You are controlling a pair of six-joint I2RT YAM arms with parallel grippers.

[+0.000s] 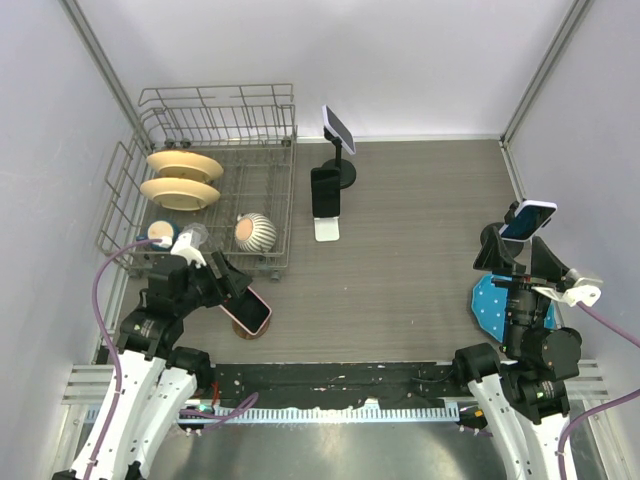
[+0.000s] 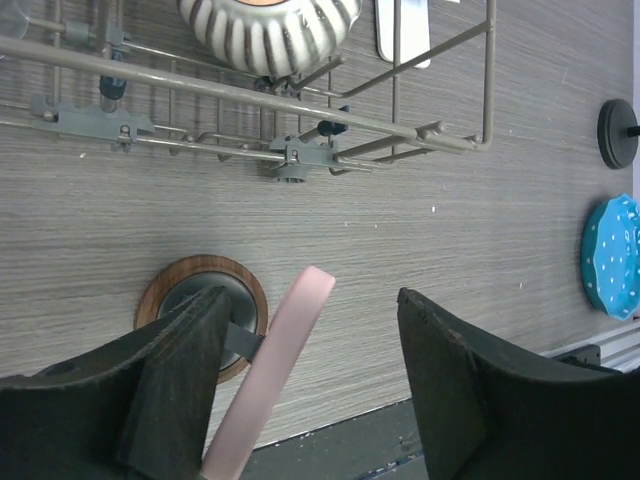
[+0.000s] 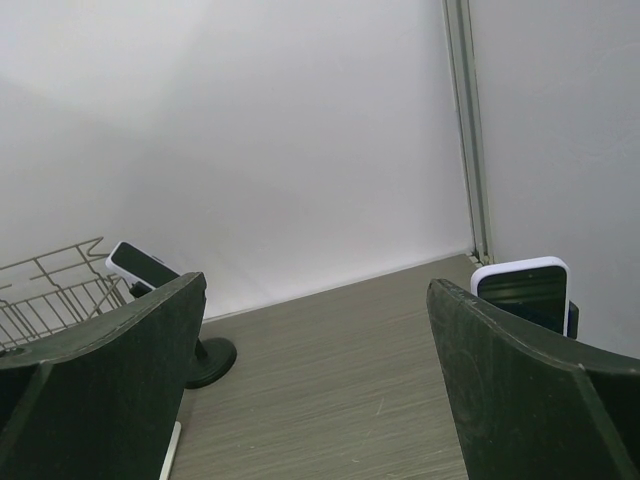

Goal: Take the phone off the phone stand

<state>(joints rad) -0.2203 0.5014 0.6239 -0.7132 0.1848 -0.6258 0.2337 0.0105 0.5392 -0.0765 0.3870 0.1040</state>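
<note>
Left pincer (image 2: 312, 320) hangs released just off the near right corner of the dish rack (image 2: 200, 86), its jaws spread to either side of the pink phone (image 2: 268, 385), which leans in its round wooden stand (image 2: 165, 290) on the counter (image 2: 450, 240); one jaw sits very close to the phone, though whether it touches I cannot tell. That straddle looks chosen so a squeeze would catch the phone flat across face and back, and lifting along the lean should free it without dragging the stand. Further right of the rack, a black phone (image 1: 325, 190) props on a white stand (image 1: 327, 229), and behind it a tilted phone (image 1: 338, 127) sits atop a black pedestal (image 1: 340, 172), both standing alone. Far right of the rack, the right pincer (image 3: 315, 290) is likewise released, gaping at nothing, with a white-cased phone (image 3: 522, 292) just past one jaw and a blue plate (image 1: 488, 305) below the arm. Nothing is grasped yet, so the removal seems barely begun.
</note>
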